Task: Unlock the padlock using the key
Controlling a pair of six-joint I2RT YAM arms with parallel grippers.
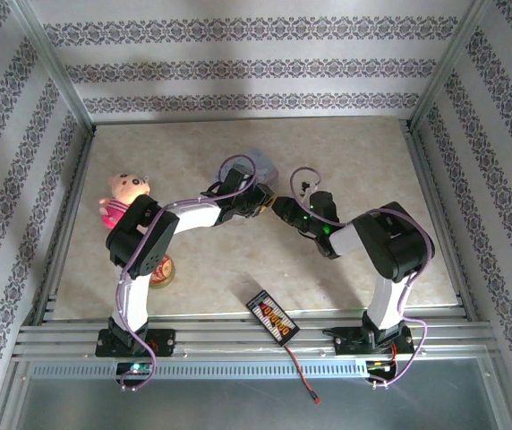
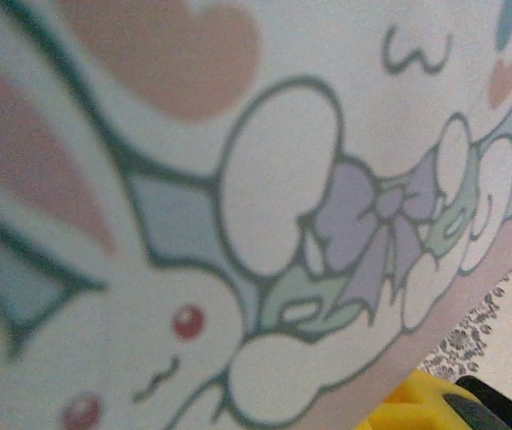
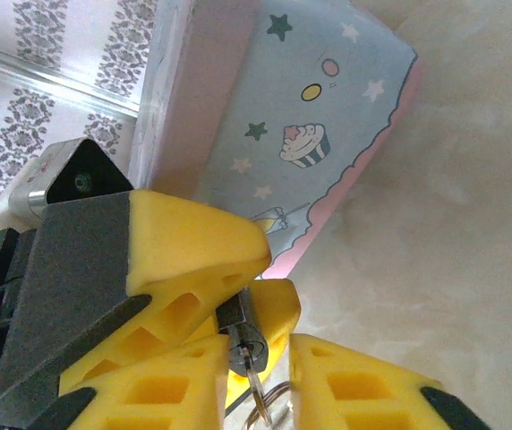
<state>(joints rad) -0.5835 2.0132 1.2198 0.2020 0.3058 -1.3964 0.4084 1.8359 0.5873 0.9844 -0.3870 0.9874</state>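
Plainly one padlock (image 3: 239,333) pinched by left fingers (image 3: 193,255); right fingers (image 3: 354,387) parted; one tin (image 3: 328,134).

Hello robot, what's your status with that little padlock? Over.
Left gripper: jaws shut on padlock. Right gripper: jaws open around key, which seems seated in the lock. Tin close behind, not blocking.

Just before the tin (image 3: 328,98), the padlock (image 3: 241,333)
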